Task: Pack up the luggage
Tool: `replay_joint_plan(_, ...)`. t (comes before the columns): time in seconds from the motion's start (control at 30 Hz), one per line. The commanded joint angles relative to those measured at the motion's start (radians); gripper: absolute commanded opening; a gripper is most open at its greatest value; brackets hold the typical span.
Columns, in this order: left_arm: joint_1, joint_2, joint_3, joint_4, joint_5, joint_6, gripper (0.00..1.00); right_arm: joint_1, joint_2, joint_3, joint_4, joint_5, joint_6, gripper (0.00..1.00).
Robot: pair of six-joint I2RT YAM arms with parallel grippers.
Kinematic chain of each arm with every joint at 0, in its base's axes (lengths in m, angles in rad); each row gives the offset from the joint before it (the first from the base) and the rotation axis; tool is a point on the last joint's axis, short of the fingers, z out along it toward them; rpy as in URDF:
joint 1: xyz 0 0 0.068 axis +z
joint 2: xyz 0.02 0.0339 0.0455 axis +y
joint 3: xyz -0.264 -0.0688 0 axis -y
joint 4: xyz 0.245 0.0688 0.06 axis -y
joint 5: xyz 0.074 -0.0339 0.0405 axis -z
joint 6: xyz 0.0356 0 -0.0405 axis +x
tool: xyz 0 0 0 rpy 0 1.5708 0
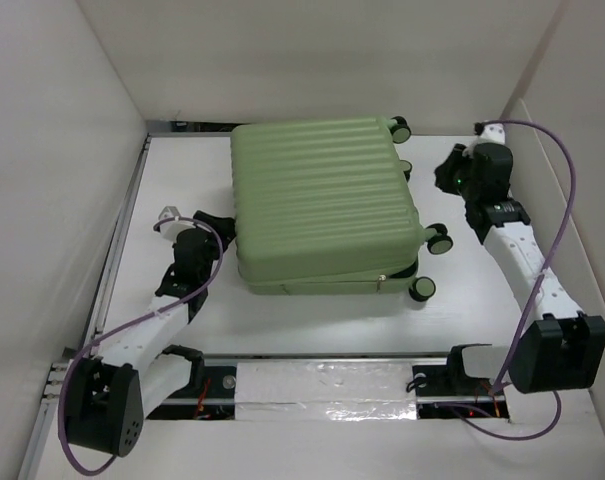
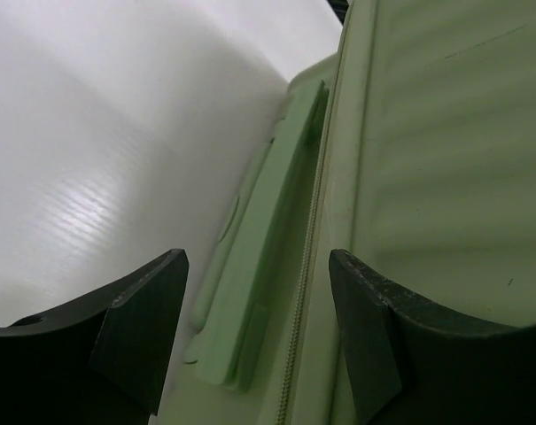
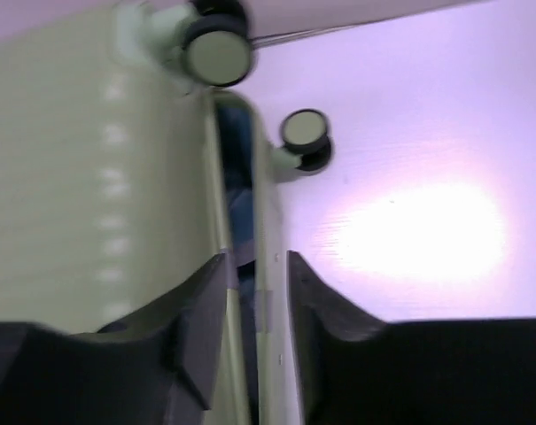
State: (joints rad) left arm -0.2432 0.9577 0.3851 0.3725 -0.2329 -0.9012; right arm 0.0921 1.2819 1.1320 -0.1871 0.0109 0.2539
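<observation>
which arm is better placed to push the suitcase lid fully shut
Right, probably. The right gripper sits by the wheels of the suitcase, where the shells gape and blue lining shows. The left gripper, open, faces the handle side, where the zipper seam looks already together.

1. The luggage (image 1: 327, 200) fills the middle of the table (image 1: 312, 325) and blocks any straight crossing.
2. At its 6 o'clock, a bare strip of table lies free up to the arm bases.
3. At 9 o'clock, the left gripper (image 1: 232, 230) sits against the shell, with the left wall (image 1: 52, 180) beyond a narrow lane.
4. At 3 o'clock, caster wheels (image 1: 439, 240) jut out, and the right gripper (image 1: 444, 175) crowds 2 o'clock.
5. At 12 o'clock, the back wall (image 1: 322, 60) stands near.
6. Toward 5 o'clock, the lid gapes by a thin slit.
</observation>
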Motion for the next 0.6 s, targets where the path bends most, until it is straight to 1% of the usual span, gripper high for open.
replay_joint_plan(0.0, -0.034, 0.048, 0.083, 0.152, 0.127, -0.004, 0.63, -0.055, 0.031, -0.063, 0.064, -0.040, 0.053, 0.22)
replay_joint_plan(0.03, -0.034, 0.090, 0.096, 0.154, 0.126, -0.004, 0.63, -0.055, 0.042, -0.070, 0.043, -0.037, 0.053, 0.02)
replay_joint_plan(0.07, -0.034, 0.111, 0.112, 0.167, 0.127, -0.002, 0.63, -0.055, 0.060, -0.078, 0.041, -0.028, 0.051, 0.00)
replay_joint_plan(0.17, -0.034, 0.167, 0.150, 0.169, 0.130, -0.001, 0.63, -0.055, 0.080, -0.126, 0.112, -0.015, 0.056, 0.00)
replay_joint_plan(0.2, -0.034, 0.168, 0.143, 0.177, 0.127, 0.005, 0.63, -0.055, 0.118, -0.120, 0.110, -0.015, 0.054, 0.06)
replay_joint_plan(0.23, -0.034, 0.164, 0.135, 0.183, 0.121, 0.010, 0.63, -0.055, 0.149, -0.101, 0.074, -0.022, 0.032, 0.16)
replay_joint_plan(0.27, -0.034, 0.161, 0.124, 0.187, 0.109, 0.012, 0.63, -0.055, 0.187, -0.075, 0.043, -0.055, 0.015, 0.19)
replay_joint_plan(0.3, -0.034, 0.158, 0.106, 0.187, 0.107, 0.013, 0.62, -0.039, 0.259, -0.010, 0.005, -0.104, 0.004, 0.21)
replay_joint_plan(0.33, -0.034, 0.153, 0.097, 0.189, 0.109, 0.015, 0.62, -0.020, 0.286, 0.009, -0.008, -0.120, -0.019, 0.24)
replay_joint_plan(0.43, -0.034, 0.141, 0.048, 0.207, 0.136, 0.007, 0.61, 0.066, 0.376, 0.080, -0.014, -0.126, -0.044, 0.25)
replay_joint_plan(0.53, -0.034, 0.125, -0.005, 0.227, 0.170, -0.002, 0.61, 0.135, 0.434, 0.150, 0.018, -0.176, -0.053, 0.25)
replay_joint_plan(0.57, -0.034, 0.121, -0.017, 0.226, 0.181, -0.005, 0.59, 0.150, 0.473, 0.173, 0.021, -0.189, -0.056, 0.25)
